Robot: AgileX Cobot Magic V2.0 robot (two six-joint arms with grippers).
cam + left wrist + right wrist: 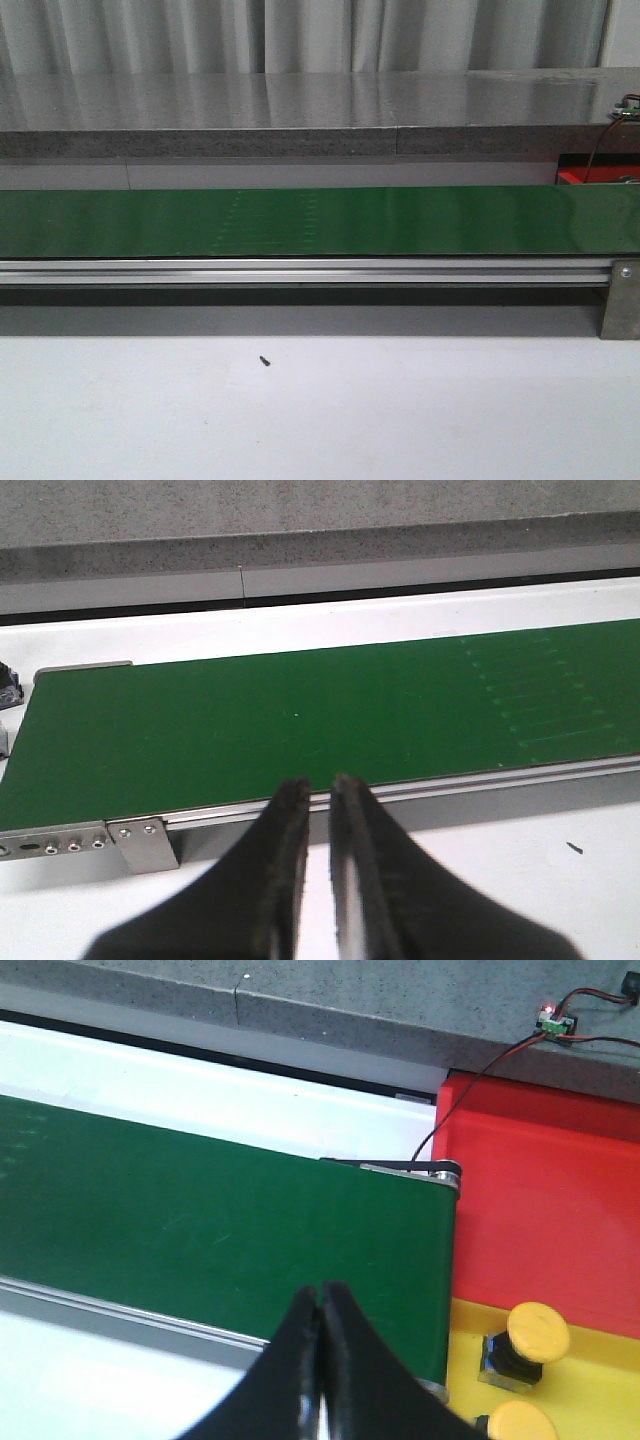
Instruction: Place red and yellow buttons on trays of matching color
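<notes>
Your two yellow buttons (pixel 527 1338) sit on the yellow tray (pixel 590 1385), just past the end of the green conveyor belt (pixel 220 1230); only the right wrist view shows them. The nearer one (pixel 520 1422) is cut off by the picture's edge, so you see little more than its cap. The red tray (pixel 545 1210) lies touching the yellow one, on the side toward the grey stone ledge (pixel 400 1005), and the part you can see carries nothing.

The right gripper (pixel 320 1305) hangs over the belt's near edge with its jaws pressed together, holding nothing. The left gripper (pixel 318 800) hangs over the belt's near rail (pixel 480 785) by the opposite end, jaws almost touching with a thin slit between them, also holding nothing.

The front view gives you the belt running across the white desk (pixel 320 410), the stone ledge behind it, and pale curtains (pixel 300 35) beyond. There you see only a red sliver (pixel 575 177) of the tray at the belt's right end, neither arm, and a small dark speck (pixel 264 360) on the desk, too small to identify. A small circuit board (pixel 555 1025) with red and black wires rests on the ledge.
</notes>
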